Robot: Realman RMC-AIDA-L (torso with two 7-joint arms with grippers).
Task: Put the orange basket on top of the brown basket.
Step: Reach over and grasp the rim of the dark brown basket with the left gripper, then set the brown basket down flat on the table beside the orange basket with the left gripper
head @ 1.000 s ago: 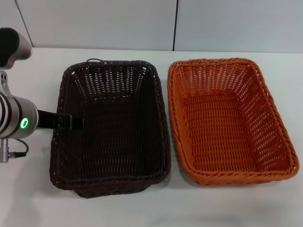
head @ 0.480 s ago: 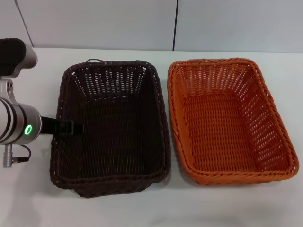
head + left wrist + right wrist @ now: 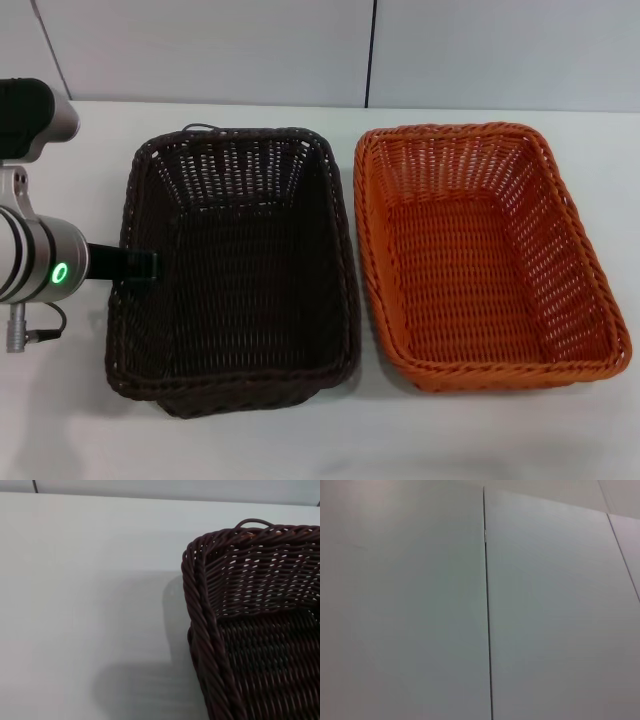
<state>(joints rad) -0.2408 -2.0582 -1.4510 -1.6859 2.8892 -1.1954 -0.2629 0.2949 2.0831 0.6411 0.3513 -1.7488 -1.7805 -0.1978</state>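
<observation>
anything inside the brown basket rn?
Nothing loose shows inside the brown basket; its woven floor looks bare. The left hand sits at its left rim, hiding a bit of that wall. The orange basket stands beside it, also bare inside.

left claw (image 3: 140,266) fingertips hidden, brown basket (image 3: 260,630) cropped

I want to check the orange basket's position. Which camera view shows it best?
The head view: the whole orange basket sits there on the table, beside the brown basket. The left wrist view shows only the brown basket; the right wrist view shows only a plain wall.
</observation>
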